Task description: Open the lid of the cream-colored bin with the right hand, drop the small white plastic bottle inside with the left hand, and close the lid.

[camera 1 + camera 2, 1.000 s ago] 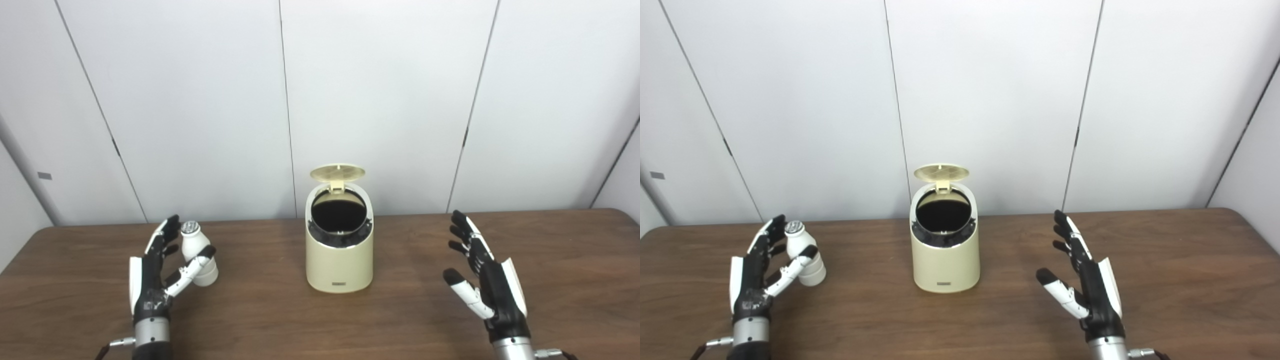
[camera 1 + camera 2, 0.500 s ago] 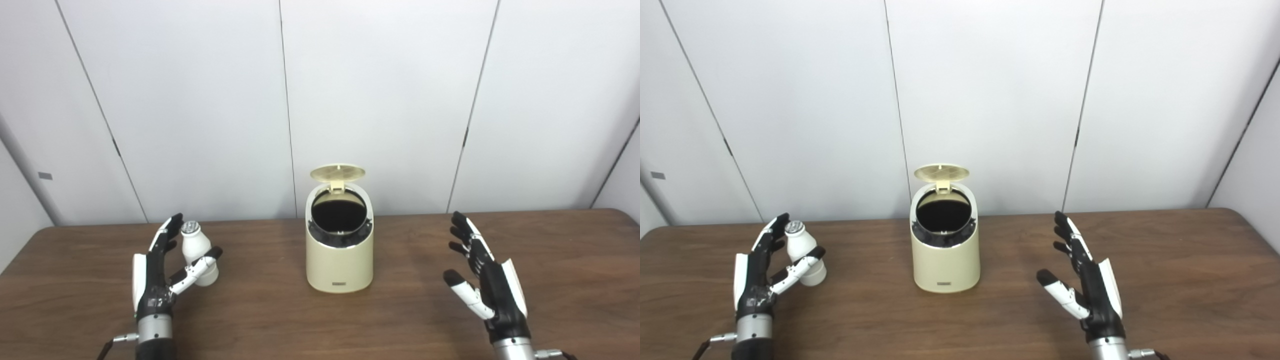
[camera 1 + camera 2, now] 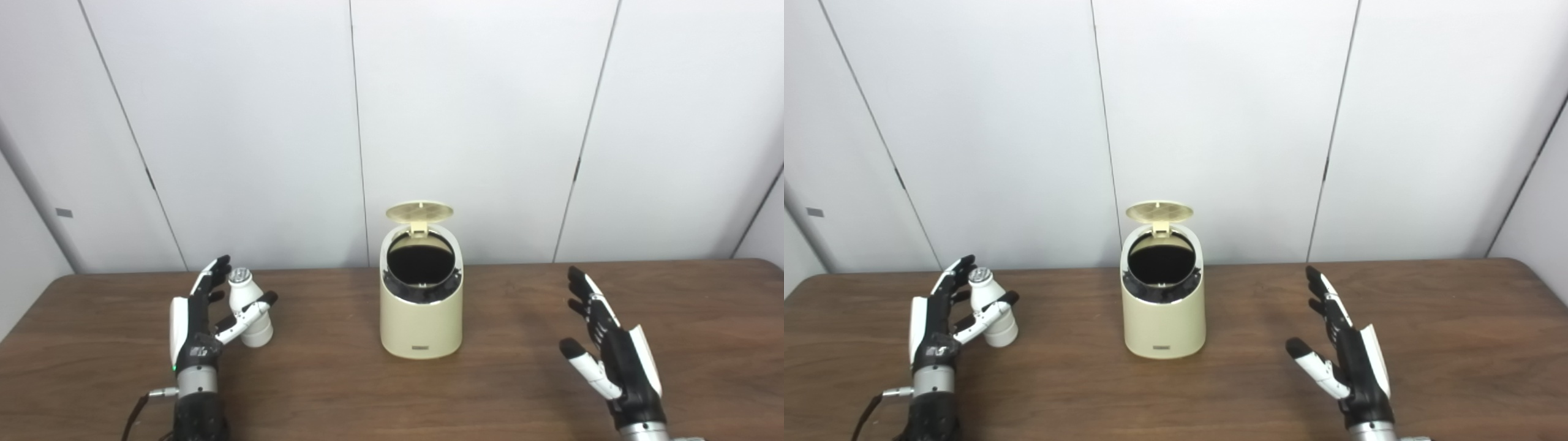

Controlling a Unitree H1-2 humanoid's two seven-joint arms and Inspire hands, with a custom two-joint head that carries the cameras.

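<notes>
Sitting upright on the brown wooden table (image 3: 392, 398), the small white plastic bottle with a silvery cap (image 3: 250, 309), well off to the left of the bin. Getting framed by the left black-and-white robot hand (image 3: 202, 318): fingers going up behind it, thumb crossing its front. Looking like a loose cradle more than a real squeeze, bottle base apparently resting on the wood, so probably lining up a grasp and not lifting yet. Can't tell for sure whether touching or just beside.

Standing mid-table, the cream-colored rounded plastic bin (image 3: 421, 318), with its round cream flip lid (image 3: 419, 211) tipped up and back on the hinge, dark opening facing forward. So, lid step looking done, drop and close not yet.

Hovering well to the right of the bin, the right black-and-white robot hand (image 3: 612, 361), spread wide, holding nothing. Probably parking out of the way, waiting to shut that lid.
</notes>
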